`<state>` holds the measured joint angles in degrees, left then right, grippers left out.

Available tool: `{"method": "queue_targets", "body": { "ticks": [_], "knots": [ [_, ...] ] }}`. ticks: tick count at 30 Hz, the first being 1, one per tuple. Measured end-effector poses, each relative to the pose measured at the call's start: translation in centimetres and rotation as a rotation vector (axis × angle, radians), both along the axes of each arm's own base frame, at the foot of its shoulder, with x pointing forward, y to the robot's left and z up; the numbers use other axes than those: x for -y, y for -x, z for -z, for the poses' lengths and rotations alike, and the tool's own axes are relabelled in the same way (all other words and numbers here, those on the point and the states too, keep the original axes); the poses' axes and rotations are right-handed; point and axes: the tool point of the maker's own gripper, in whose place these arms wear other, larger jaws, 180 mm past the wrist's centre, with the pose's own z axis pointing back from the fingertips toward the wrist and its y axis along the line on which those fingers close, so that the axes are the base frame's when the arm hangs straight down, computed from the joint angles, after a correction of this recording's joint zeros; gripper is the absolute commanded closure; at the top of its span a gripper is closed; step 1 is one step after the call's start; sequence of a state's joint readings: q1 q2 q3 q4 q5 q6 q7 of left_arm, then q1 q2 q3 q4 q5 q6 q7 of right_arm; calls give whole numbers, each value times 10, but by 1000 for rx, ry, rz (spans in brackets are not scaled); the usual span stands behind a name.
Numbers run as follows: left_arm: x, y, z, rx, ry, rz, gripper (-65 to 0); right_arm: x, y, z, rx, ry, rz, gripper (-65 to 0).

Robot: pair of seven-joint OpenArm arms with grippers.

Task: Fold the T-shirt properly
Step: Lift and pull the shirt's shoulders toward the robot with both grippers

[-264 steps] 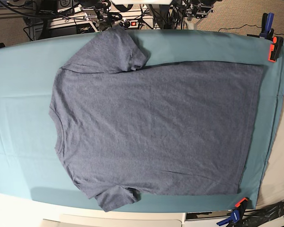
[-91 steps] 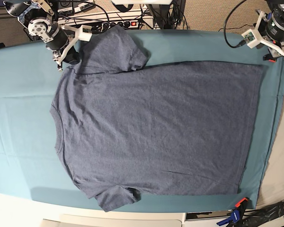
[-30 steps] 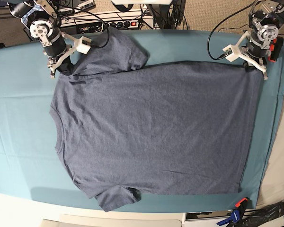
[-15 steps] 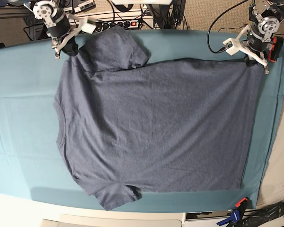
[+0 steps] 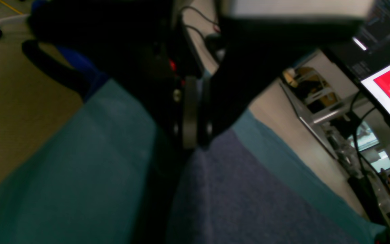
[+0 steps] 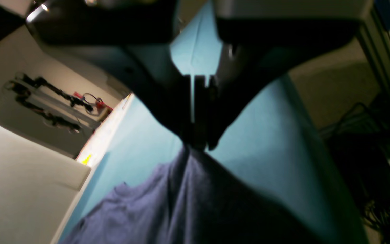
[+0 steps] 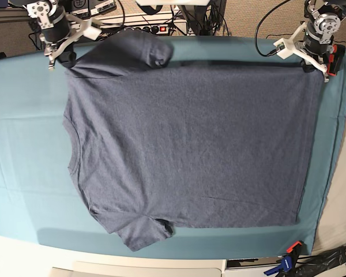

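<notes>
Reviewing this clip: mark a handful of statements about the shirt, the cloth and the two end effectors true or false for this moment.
1. Both end effectors are shut on the T-shirt. True: the left end effector pinches a hem corner, the right end effector a shoulder.
2. The shirt is already folded in half. False: it lies spread in a single layer.
3. White lettering faces up. False: only plain blue-grey fabric shows.
4. The shirt lies on a teal table cloth. True.
5. Orange clamps hold the cloth's edge. True.
</notes>
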<state>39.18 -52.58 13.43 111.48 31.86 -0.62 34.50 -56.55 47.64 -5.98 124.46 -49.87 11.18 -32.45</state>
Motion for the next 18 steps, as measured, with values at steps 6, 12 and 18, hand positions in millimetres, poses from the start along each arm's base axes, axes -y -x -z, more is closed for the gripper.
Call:
{"method": "queue_targets", "body": {
  "ticks": [6, 12, 18],
  "knots": [
    [-10, 0, -4, -4, -42, -6, 0, 3, 9, 2, -26, 2, 6, 0],
    [9, 16, -12, -24, 2, 8, 0, 4, 12, 5, -44, -11, 23, 0],
    [20, 21, -23, -18, 19, 2, 0, 5, 29, 11, -87, -2, 26, 0]
  ]
}}
